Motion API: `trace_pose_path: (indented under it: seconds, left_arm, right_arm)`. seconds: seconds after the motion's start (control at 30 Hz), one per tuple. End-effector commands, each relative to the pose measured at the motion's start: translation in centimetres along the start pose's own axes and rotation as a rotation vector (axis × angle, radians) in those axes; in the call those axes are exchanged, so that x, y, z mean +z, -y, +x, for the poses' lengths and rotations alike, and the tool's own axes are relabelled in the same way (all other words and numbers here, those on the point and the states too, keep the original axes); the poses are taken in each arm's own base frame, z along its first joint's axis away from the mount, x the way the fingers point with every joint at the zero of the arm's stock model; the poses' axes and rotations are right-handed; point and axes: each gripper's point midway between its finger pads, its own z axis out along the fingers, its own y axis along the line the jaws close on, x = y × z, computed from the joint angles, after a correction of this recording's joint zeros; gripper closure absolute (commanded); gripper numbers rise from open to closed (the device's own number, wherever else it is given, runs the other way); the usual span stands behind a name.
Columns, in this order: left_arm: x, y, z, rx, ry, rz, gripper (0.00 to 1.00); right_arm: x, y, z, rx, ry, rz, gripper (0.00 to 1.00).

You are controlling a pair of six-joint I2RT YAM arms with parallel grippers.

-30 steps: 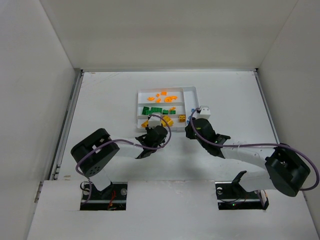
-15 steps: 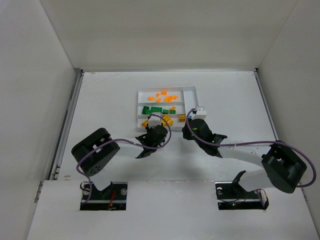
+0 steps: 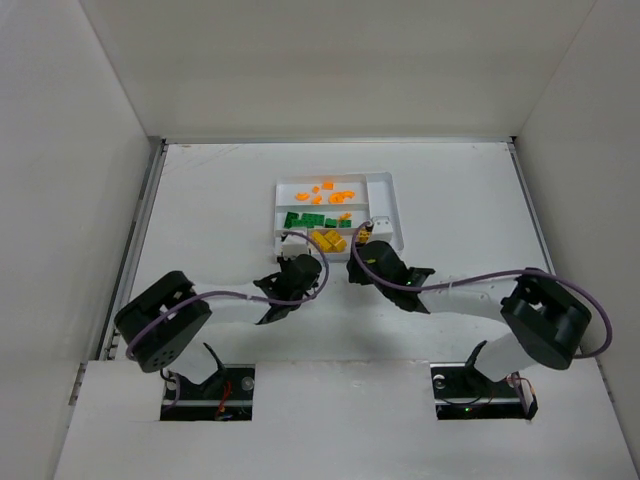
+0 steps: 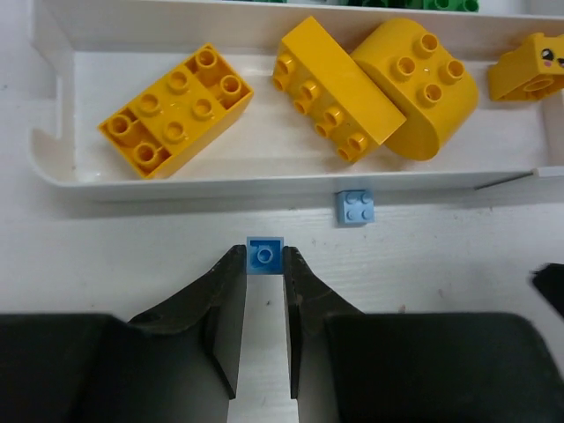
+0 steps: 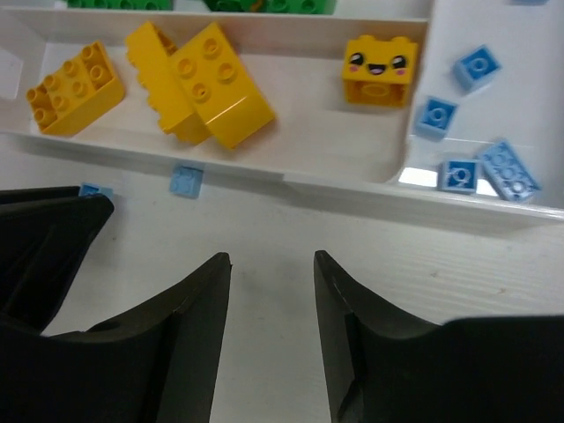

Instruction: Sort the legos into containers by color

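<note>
In the left wrist view my left gripper [image 4: 264, 261] is shut on a tiny blue brick [image 4: 264, 254] at its fingertips, on the table just in front of the white tray [image 4: 264, 187]. A light blue brick [image 4: 355, 208] lies loose against the tray's near wall; it also shows in the right wrist view [image 5: 185, 181]. My right gripper [image 5: 271, 264] is open and empty over bare table by the tray's near edge. Large yellow bricks [image 4: 176, 110] fill the nearest section. Several blue bricks [image 5: 458, 172] lie in the crosswise section. From above, the left gripper [image 3: 293, 262] and right gripper [image 3: 362, 252] stand close together.
Green bricks [image 3: 310, 221] fill the middle section and orange bricks [image 3: 328, 192] the far one. A yellow smiley brick [image 5: 380, 69] sits at the right end of the yellow section. White walls enclose the table on three sides.
The right gripper has swung left toward the tray's near edge. The left arm has shifted left and its gripper sits slightly nearer the tray's front left corner.
</note>
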Motion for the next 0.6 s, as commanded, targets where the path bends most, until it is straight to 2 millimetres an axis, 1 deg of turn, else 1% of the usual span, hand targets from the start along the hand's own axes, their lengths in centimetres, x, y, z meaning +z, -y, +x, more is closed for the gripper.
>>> trace_pose_path:
  seconds: [0.0, 0.07, 0.13, 0.27, 0.37, 0.57]
  left_arm:
    - [-1.9, -1.4, -1.5, -0.071, 0.042, -0.001, 0.88]
    - [-2.6, -2.3, -1.7, -0.104, 0.053, -0.002, 0.88]
    - [-3.4, -2.9, -2.0, -0.138, 0.066, 0.006, 0.87]
    - [-4.4, -3.2, -2.3, -0.168, 0.078, 0.032, 0.87]
    - [-4.9, -3.6, -2.4, -0.184, 0.09, 0.04, 0.87]
    - [-5.4, -4.1, -2.2, -0.195, 0.093, 0.047, 0.86]
  right_arm:
    - [0.6, -3.8, -1.4, 0.004, 0.046, -0.065, 0.5]
    - [1.2, -4.9, -0.7, -0.013, 0.039, -0.067, 0.49]
    - [2.0, -5.6, -0.1, -0.027, 0.038, -0.051, 0.49]
    - [3.9, -6.0, 0.9, -0.051, 0.033, 0.0, 0.49]
    - [5.2, -6.1, 1.4, -0.064, 0.031, 0.03, 0.5]
    - [6.7, -5.6, 1.9, -0.075, 0.039, 0.082, 0.53]
